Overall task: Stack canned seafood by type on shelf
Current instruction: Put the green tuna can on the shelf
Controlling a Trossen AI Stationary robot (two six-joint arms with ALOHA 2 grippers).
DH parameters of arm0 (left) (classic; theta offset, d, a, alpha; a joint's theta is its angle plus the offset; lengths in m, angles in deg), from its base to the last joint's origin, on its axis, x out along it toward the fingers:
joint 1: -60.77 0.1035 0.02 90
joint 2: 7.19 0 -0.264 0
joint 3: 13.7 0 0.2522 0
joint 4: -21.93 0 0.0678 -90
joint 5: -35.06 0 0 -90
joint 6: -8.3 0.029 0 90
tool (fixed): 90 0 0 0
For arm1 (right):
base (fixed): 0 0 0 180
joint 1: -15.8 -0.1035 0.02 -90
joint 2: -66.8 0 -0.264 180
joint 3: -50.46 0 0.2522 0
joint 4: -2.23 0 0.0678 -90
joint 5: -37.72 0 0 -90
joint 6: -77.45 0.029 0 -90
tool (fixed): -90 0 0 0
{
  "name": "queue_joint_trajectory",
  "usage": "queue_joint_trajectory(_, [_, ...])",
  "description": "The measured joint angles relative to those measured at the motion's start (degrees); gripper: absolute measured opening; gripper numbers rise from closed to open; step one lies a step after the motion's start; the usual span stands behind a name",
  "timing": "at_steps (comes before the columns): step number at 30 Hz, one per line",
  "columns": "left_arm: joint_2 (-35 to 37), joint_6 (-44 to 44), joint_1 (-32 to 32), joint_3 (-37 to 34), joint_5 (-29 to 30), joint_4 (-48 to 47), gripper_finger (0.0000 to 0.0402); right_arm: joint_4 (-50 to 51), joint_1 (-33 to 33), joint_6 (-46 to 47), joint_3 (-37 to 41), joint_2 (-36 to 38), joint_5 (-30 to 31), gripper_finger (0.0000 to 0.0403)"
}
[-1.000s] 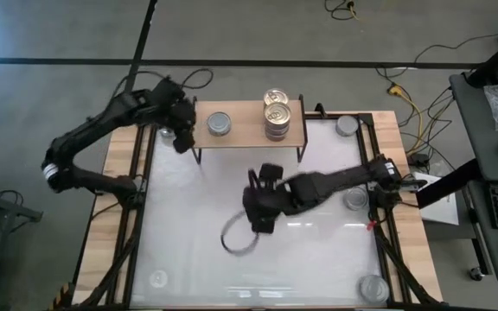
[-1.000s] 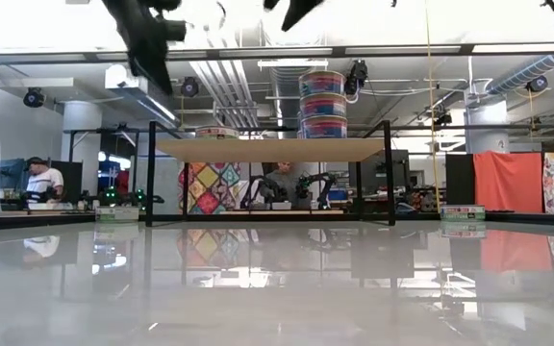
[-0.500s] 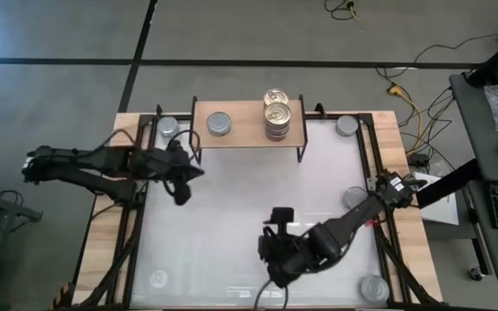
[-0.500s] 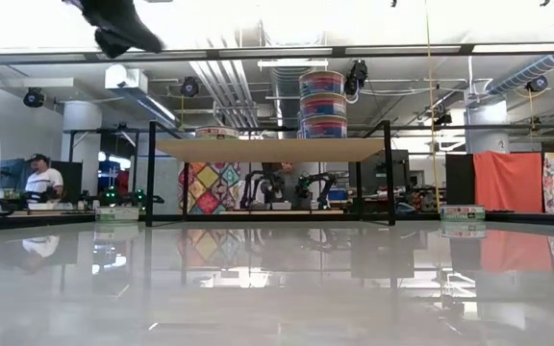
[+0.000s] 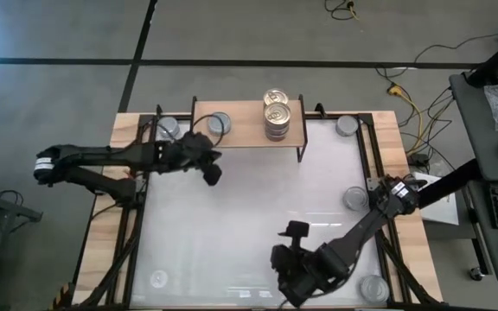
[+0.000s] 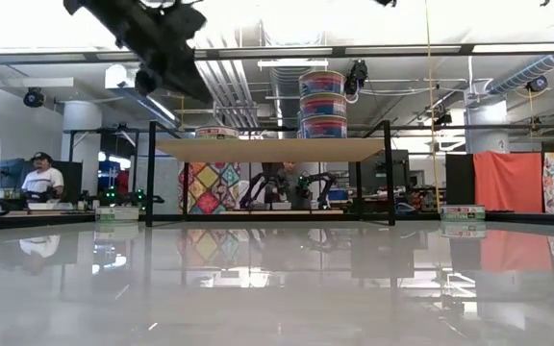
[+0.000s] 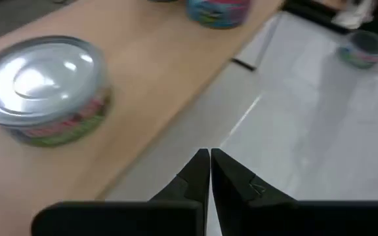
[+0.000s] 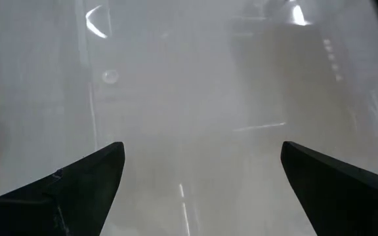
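High view: left gripper (image 5: 213,173) pinched together, empty, by the shelf (image 5: 247,131); right gripper (image 5: 285,275) apart at the table's near edge; rigid, slick tins (image 5: 275,117) suit a sidewall grip.

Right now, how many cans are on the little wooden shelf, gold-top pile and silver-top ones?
Cans in the gold-lidded stack: 3
Silver-lidded can: 1
Total on the shelf: 4

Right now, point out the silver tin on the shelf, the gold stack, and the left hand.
Silver tin (image 7: 43,75), left wrist view, middle of its lid.
Gold stack (image 5: 276,112), high view, top lid.
Left hand (image 7: 209,160), left wrist view, between its shut fingertips.
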Motion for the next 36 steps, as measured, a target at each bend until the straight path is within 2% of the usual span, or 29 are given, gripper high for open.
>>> queue_joint_trajectory(4, [-1.8, 2.1, 2.2, 0.0, -2.9, 1.1, 0.0, 4.2, -1.9, 2.3, -0.2, 0.1, -0.6, 0.04])
queue_joint_trajectory(8, [-4.0, 1.2, 2.9, 0.0, -3.1, 3.2, 0.0, 7.6, -2.2, 5.4, -0.2, 1.0, -0.3, 0.04])
queue_joint_trajectory(13, [-7.2, 1.3, 5.6, 0.8, 2.6, 3.3, 0.0, 8.6, -2.1, 9.0, -0.3, 1.6, -0.7, 0.04])
queue_joint_trajectory(18, [-8.9, 1.3, 10.0, 3.7, 4.0, 3.7, 0.0, 8.8, -2.2, 11.3, -0.3, 2.7, -4.1, 0.04])
queue_joint_trajectory(22, [-10.5, 0.7, 12.9, 5.5, 3.6, 2.8, 0.0, 8.8, -2.2, 12.7, -0.4, 2.7, -5.3, 0.04])
queue_joint_trajectory(36, [-11.9, 1.4, 15.2, 5.9, 2.8, 2.6, 0.0, 8.7, -2.2, 13.6, -0.4, 2.7, -6.4, 0.04])
